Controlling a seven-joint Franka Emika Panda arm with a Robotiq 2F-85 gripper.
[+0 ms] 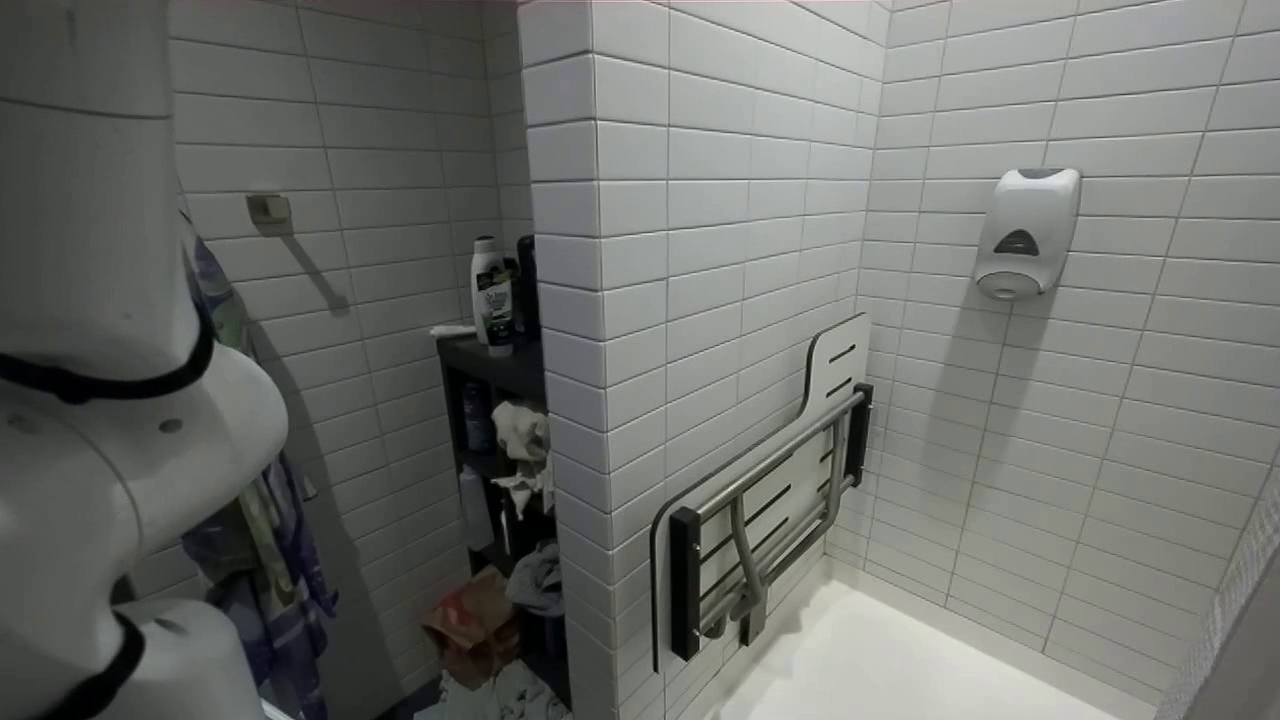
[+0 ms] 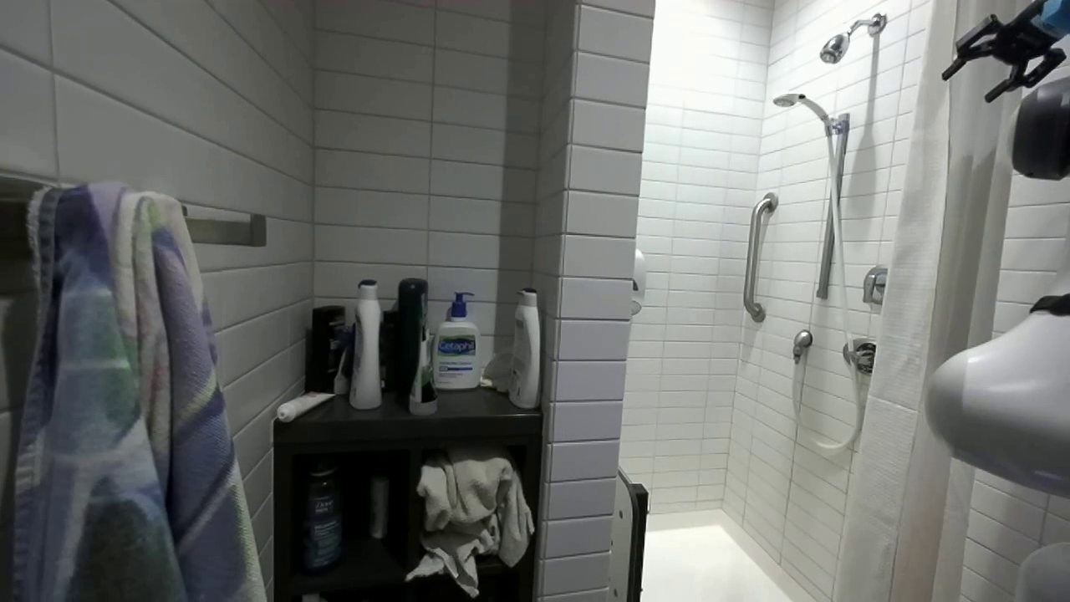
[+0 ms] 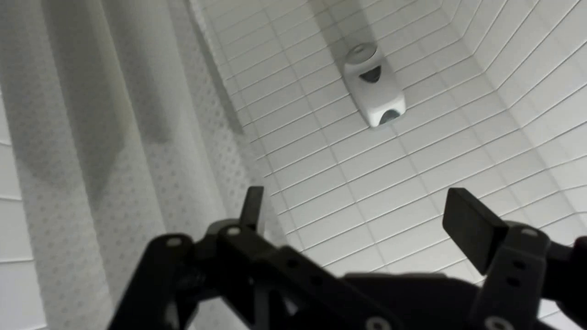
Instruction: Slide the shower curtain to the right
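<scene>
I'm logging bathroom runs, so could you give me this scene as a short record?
target: white shower curtain, hanging in vertical folds
tool: gripper, open; contact with curtain unclear
mounted: white dispenser, folded seat, grab bar, on tiled walls
storage: dark shelf with bottles on top, cloth in a compartment
draped: patterned towel on a rail

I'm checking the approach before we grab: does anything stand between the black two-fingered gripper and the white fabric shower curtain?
Nothing visible stands between the black two-fingered gripper and the white fabric shower curtain; in the wrist view, one finger overlaps the curtain's edge. Whether they touch, I cannot tell.
</scene>
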